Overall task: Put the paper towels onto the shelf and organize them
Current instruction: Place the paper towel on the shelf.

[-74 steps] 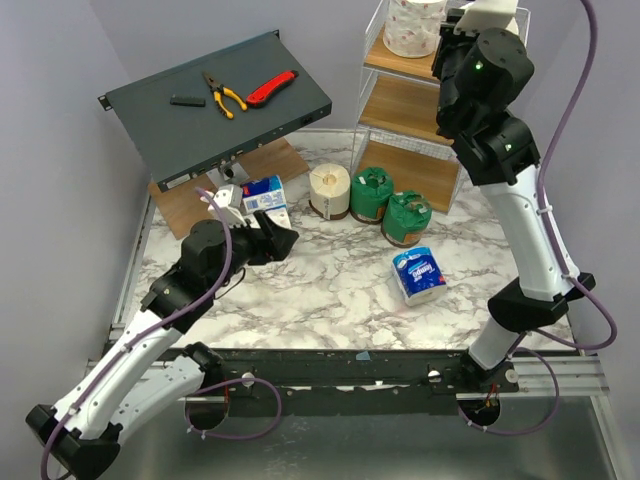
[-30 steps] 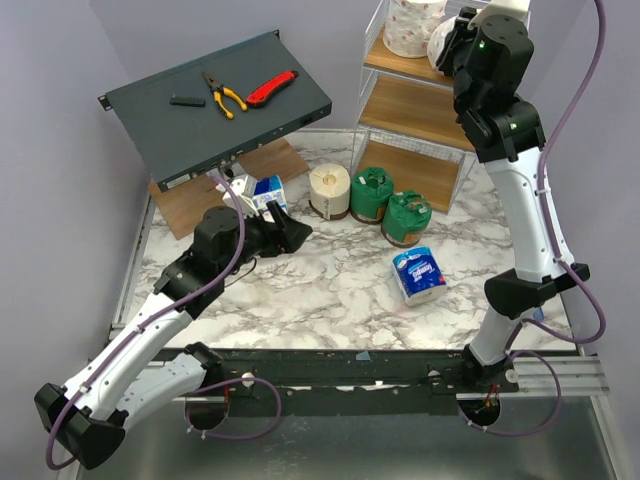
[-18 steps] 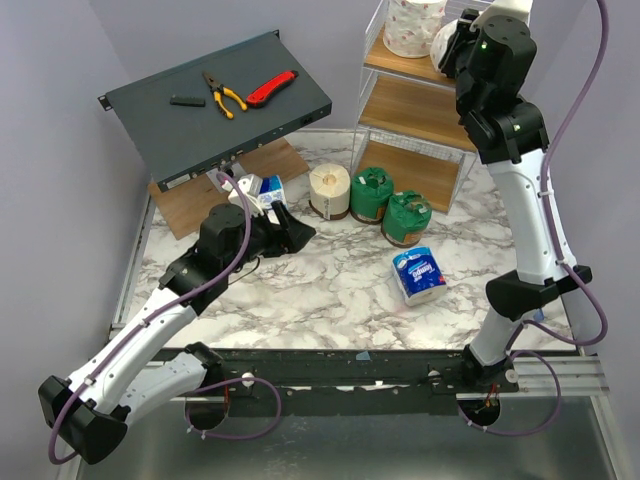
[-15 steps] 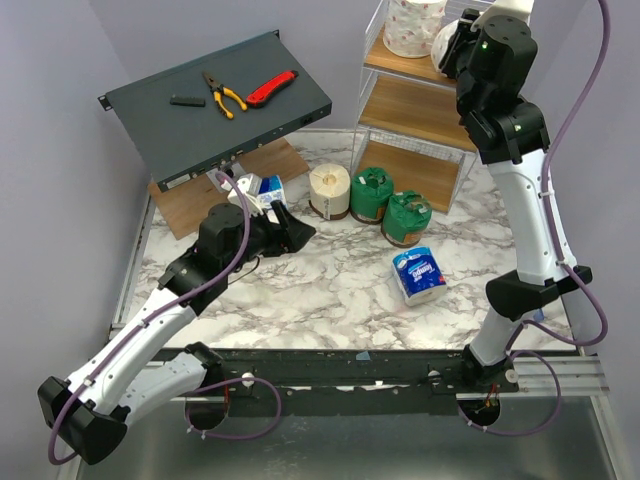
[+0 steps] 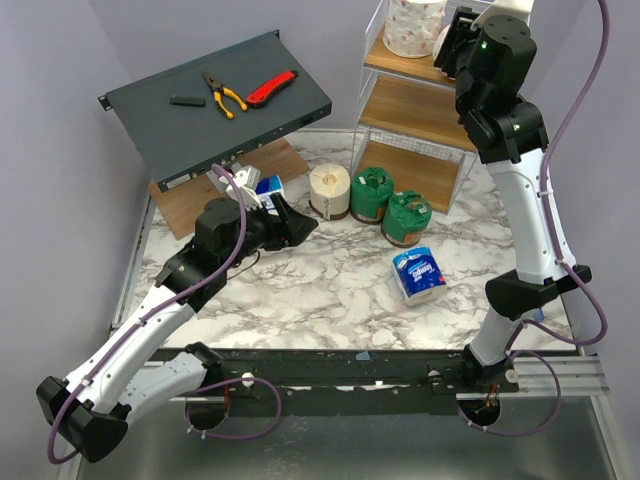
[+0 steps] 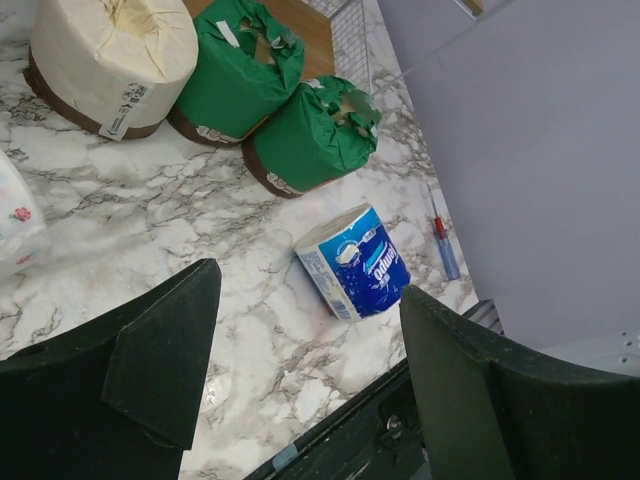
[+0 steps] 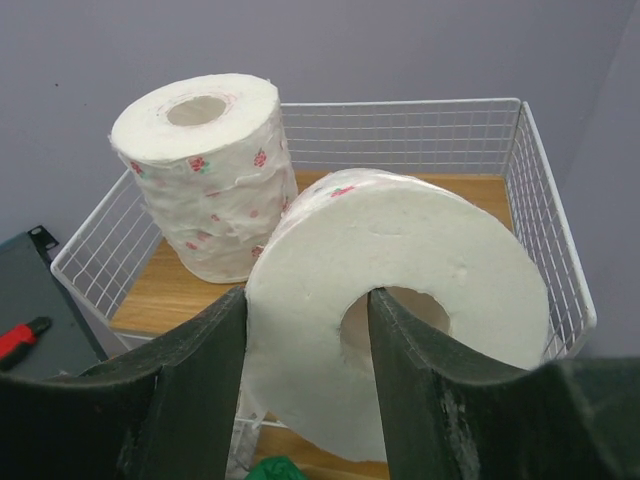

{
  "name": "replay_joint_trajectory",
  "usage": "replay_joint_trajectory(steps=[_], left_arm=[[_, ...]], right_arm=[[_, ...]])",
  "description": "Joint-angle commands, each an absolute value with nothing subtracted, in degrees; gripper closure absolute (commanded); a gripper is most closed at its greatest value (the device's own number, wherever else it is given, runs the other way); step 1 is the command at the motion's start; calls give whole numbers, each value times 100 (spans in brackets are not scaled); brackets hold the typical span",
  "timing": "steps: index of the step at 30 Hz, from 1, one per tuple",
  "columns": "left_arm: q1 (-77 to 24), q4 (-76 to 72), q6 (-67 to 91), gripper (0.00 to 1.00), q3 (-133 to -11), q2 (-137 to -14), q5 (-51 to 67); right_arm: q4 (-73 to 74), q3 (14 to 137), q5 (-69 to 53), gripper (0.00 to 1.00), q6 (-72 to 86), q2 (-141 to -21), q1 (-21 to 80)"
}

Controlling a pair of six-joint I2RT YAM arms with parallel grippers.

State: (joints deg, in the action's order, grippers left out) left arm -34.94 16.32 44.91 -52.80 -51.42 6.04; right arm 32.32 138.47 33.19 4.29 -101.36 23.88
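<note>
The shelf [image 5: 405, 110] stands at the back right, and a white pink-printed roll [image 5: 412, 25] stands upright on its top tier [image 7: 180, 280]. Over that tier, my right gripper [image 7: 305, 350] is opening around a second white roll [image 7: 400, 250] that is tilted on edge. One finger is against its outside and the other is in its core. On the table are a cream roll [image 5: 329, 190], two green-wrapped rolls [image 5: 371, 194] [image 5: 406, 217] and a blue-and-white pack [image 5: 417, 274]. My left gripper [image 5: 295, 228] hovers open and empty beside another blue pack [image 5: 266, 190].
A slanted dark grey box [image 5: 215, 105] at the back left carries pliers [image 5: 224, 95] and a red knife [image 5: 272, 88]. A flat wooden board [image 5: 185, 205] lies under it. A white pink-printed roll [image 6: 12, 215] shows at the left wrist view's left edge.
The left arm has crept right toward the cream roll, its gripper still open. The right gripper's fingers have spread a little on the roll over the top tier.
</note>
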Motion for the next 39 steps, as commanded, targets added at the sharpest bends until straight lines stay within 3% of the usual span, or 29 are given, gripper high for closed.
replay_joint_trajectory(steps=[1,7,11,15,23,39], left_arm=[[-3497,1529,4535,25,-5423,-5186,758],[-3498,1567,4486,25,-5422,-5161,723],[-3494,1566,4465,25,-5453,-5171,660],[-3498,1526,4473,25,-5586,-5270,683],[-3516,1517,4535,25,-5698,-5412,750],[-3524,1556,4546,25,-5523,-5353,678]], right_arm=[[2989,13945,3457,43,341,-10264,2346],[2868,14039,3490,41,358,-10384,2342],[2690,14070,3470,50,420,-10363,2347],[2530,14229,3492,51,363,-10422,2347],[2486,14157,3513,32,350,-10511,2330],[2070,14271,3366,25,481,-10720,2197]])
